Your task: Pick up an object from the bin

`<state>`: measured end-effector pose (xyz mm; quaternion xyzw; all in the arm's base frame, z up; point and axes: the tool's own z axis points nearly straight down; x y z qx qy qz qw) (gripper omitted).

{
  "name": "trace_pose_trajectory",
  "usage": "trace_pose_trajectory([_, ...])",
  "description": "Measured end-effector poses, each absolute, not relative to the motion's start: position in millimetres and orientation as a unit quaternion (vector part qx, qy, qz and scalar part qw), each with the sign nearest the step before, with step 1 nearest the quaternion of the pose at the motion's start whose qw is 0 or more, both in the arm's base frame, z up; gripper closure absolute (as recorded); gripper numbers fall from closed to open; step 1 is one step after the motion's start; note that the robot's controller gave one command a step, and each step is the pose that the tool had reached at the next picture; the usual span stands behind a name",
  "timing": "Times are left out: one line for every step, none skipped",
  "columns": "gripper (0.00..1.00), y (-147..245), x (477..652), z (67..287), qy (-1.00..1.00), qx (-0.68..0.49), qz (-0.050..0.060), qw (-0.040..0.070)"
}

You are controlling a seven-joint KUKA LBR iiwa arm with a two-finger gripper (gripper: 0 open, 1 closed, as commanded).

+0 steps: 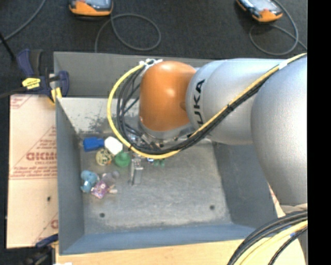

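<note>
While the small things lie heaped by the bin's (pixel 70 181) left wall, a white lump (pixel 113 145) and then a green ball (pixel 122 159) come nearest, the ball just left of the jaws, probably the likeliest pick; whether the jaws are released or clenched I cannot tell.

From my remote seat this reads as a robotics lab/test cell: KUKA arm (pixel 232 103) w/ orange wrist cover (pixel 163 96) over grey metal bin (pixel 155 235), loose cables (pixel 135 14) on dark floor (pixel 207 31), orange-and-blue devices (pixel 90 6) nearby.
</note>
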<state>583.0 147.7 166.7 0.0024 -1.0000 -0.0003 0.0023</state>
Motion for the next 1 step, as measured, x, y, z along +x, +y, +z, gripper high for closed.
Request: trace_pose_trajectory([0.00,146.8,584.0,171.1,-1.000,0.001,-0.001,-0.001])
